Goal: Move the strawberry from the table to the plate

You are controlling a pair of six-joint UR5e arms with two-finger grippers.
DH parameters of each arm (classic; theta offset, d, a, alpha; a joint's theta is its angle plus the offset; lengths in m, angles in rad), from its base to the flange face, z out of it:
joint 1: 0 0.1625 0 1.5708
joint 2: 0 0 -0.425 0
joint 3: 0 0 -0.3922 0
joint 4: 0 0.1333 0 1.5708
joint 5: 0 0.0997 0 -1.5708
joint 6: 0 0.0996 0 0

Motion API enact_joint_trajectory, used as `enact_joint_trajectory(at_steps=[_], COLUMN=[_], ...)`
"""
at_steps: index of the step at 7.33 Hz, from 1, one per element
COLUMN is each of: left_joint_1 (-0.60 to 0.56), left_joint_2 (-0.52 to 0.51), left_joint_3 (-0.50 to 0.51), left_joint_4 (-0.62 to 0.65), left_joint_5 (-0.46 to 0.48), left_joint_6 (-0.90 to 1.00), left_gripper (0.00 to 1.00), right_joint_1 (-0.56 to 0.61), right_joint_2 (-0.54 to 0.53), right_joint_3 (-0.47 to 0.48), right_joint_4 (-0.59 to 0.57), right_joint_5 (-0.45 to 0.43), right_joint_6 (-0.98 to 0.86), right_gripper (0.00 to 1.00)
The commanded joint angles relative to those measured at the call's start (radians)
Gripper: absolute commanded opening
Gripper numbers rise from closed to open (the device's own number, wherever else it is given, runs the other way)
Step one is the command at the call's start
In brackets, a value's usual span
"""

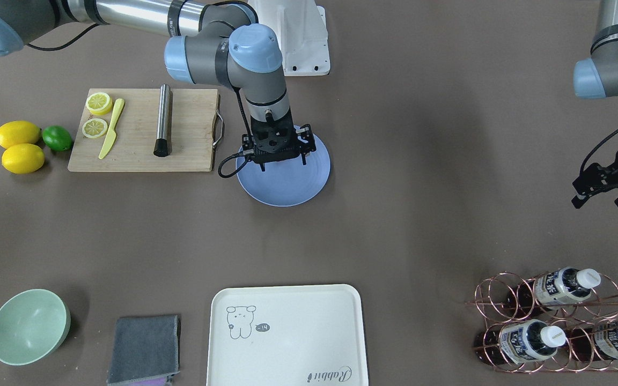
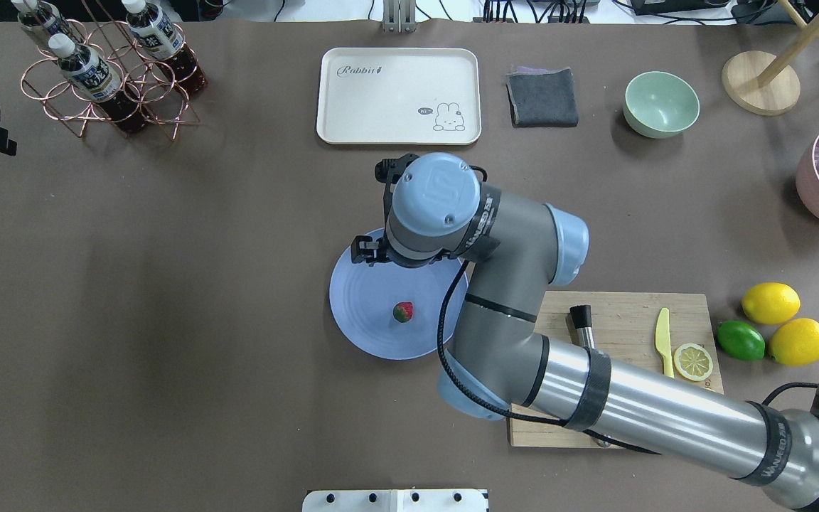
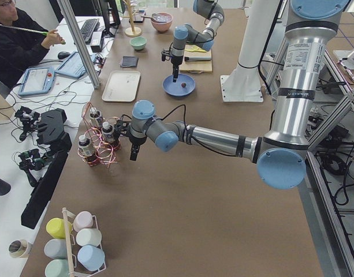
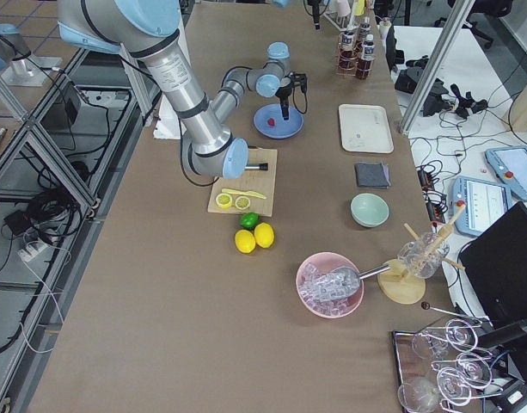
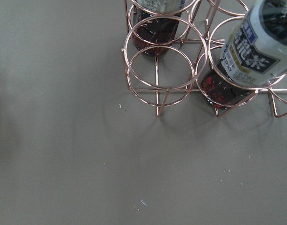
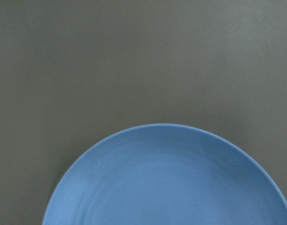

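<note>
Overhead exterior view showed the strawberry (image 2: pixel 403 311) lying on the plate (image 2: pixel 352 320), a little off its centre on the robot's side, with its green cap turned sideways. It touched nothing but the blue surface. The right gripper (image 1: pixel 283 164) hung above the plate's far half, clear of the fruit. In the front-facing view its 2 fingers stood apart with nothing between them. The left gripper (image 1: pixel 600 202) hovered over bare table (image 2: pixel 168 284) near the bottle rack (image 2: pixel 107 85), well apart from the plate. Its fingers also looked spread and empty.

As a judgement, the transfer looked done: the fruit was off the table, on the right dish and released. All that seemed left was for the right arm to lift away without brushing the berry or nudging the plate.
</note>
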Motion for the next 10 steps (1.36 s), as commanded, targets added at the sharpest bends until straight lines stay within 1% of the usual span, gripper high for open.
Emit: enact_joint_trajectory(at_steps=[1,2,3,4,5,6,7,8,9,10], left_joint_1=[-0.003,-0.024,-0.055,-0.113,-0.176,-0.234,-0.256,-0.27,-0.281,-0.282], left_joint_2=[0.008,0.006,0.0,-0.001,-0.003,-0.017,-0.017,-0.008,0.005,0.015], left_joint_3=[0.002,0.002,-0.001,0.001,-0.001,-0.001,0.001,0.011,0.011,0.019], left_joint_4=[0.003,0.035,0.105,0.166,0.24,0.312,0.348,0.357,0.357,0.357], left_joint_5=[0.004,0.004,0.004,0.004,0.003,0.003,0.003,0.0,-0.02,-0.049], left_joint_6=[0.005,0.058,0.143,0.24,0.361,0.461,0.516,0.522,0.522,0.522], left_gripper=[0.98,0.98,0.98,0.98,0.98,0.98,0.98,0.98,0.98,0.98], right_joint_1=[0.132,0.214,0.301,0.451,0.621,0.758,0.864,0.927,0.979,1.004], right_joint_2=[-0.039,-0.112,-0.213,-0.308,-0.403,-0.497,-0.524,-0.585,-0.651,-0.685], right_joint_3=[0.182,0.224,0.239,0.238,0.229,0.186,0.108,0.086,0.088,0.077], right_joint_4=[-0.345,-0.426,-0.426,-0.42,-0.42,-0.419,-0.405,-0.388,-0.336,-0.265], right_joint_5=[0.063,0.068,0.091,0.193,0.293,0.371,0.422,0.435,0.467,0.479], right_joint_6=[-0.171,-0.308,-0.447,-0.634,-0.897,-1.086,-1.217,-1.311,-1.312,-1.311], right_gripper=[1.0,1.0,1.0,1.0,1.0,1.0,1.0,1.0,1.0,1.0])
